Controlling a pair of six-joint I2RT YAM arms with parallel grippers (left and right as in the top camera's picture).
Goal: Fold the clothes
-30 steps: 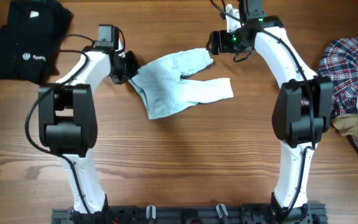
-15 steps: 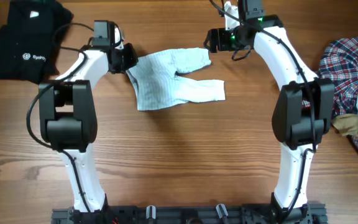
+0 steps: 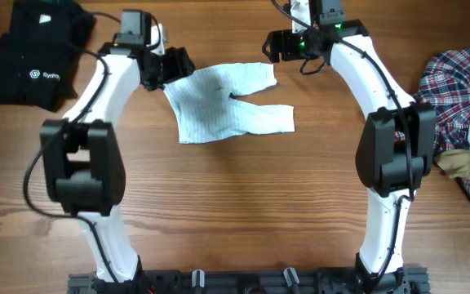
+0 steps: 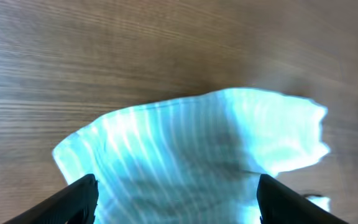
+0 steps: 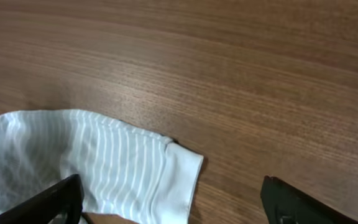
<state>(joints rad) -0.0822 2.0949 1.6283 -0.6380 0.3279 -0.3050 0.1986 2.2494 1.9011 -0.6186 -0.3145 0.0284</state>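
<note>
The wooden table (image 3: 235,212) fills the overhead view, with the left arm (image 3: 96,122) and right arm (image 3: 382,106) both reaching to its far side. A heap of black garments (image 3: 31,53) with a small white logo lies at the far left corner. A plaid shirt (image 3: 455,82) is bunched at the right edge, with a beige piece (image 3: 461,162) lying on its near part. The striped garment (image 3: 215,106), pale blue, lies spread flat at the far middle of the table, its two tube-like ends pointing right. It sits between the grippers and well apart from both heaps. The left gripper (image 3: 176,64) is at the garment's far left corner. In the wrist view its fingers (image 4: 73,199) stand wide apart, with the cloth lying loose beneath them and not pinched. The right gripper (image 3: 272,47) is just beside the far cuff (image 5: 179,168), its jaws also wide and holding nothing.
</note>
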